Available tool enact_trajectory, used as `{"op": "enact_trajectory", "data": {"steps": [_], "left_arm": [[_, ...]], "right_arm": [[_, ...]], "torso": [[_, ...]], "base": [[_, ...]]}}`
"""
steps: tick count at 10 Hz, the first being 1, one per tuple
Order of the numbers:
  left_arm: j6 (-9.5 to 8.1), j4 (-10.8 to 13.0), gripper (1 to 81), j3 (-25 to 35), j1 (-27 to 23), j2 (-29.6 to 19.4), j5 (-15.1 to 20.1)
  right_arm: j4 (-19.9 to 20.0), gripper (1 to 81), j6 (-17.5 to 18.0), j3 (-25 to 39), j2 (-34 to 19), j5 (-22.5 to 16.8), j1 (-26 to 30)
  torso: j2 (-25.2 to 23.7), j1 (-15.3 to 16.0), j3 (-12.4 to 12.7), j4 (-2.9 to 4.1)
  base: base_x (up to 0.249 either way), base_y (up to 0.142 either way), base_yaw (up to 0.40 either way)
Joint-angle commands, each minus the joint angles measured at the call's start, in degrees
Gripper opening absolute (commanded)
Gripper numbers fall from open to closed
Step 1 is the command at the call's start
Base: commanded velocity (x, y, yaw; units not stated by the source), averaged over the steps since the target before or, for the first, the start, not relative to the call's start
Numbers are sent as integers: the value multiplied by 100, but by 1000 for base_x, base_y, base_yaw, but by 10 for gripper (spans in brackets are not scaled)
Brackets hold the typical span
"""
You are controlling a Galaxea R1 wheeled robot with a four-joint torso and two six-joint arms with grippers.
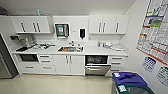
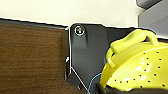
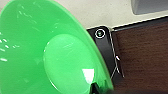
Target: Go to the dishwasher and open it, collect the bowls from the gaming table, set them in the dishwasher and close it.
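Note:
The dishwasher (image 1: 97,65) sits under the white counter, right of the sink. Its dark inside is exposed and its steel-grey front hangs below the opening. In the left wrist view a yellow-green perforated bowl (image 2: 136,71) with a loop handle is large and close, with my left gripper (image 2: 105,88) shut on its rim at the frame's edge. The right wrist view has a bright green bowl (image 3: 47,57) seen from inside, and my right gripper (image 3: 96,88) is shut on its rim. The clear bowl is out of view.
A blue-lidded bin (image 1: 128,79) stands at the front right, close to the dishwasher. The counter (image 1: 92,51) holds a sink (image 1: 71,49) and clutter. A dark fridge (image 1: 3,63) is at the left. Posters (image 1: 155,30) cover the right wall. Pale floor (image 1: 55,85) lies ahead.

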Motion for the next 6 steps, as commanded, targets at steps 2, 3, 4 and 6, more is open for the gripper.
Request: {"op": "enact_trajectory", "data": {"steps": [2,3,4,6], "left_arm": [[12,23,10,-30,-225,-172,196],[12,14,10,-30,-225,-172,196],[12,23,10,-30,-225,-172,196],[12,23,10,-30,-225,-172,196]], "right_arm": [[-77,10,-25,44,-254,-293,270],[-77,10,-25,44,-254,-293,278],[-77,10,-25,44,-246,-293,278],[-68,10,-25,44,-246,-293,269]], "torso": [[0,0,0,0],[0,0,0,0],[0,2,0,0],[-2,-5,2,0]], "base": [[135,0,0],[135,0,0],[135,0,0],[135,0,0]]}}
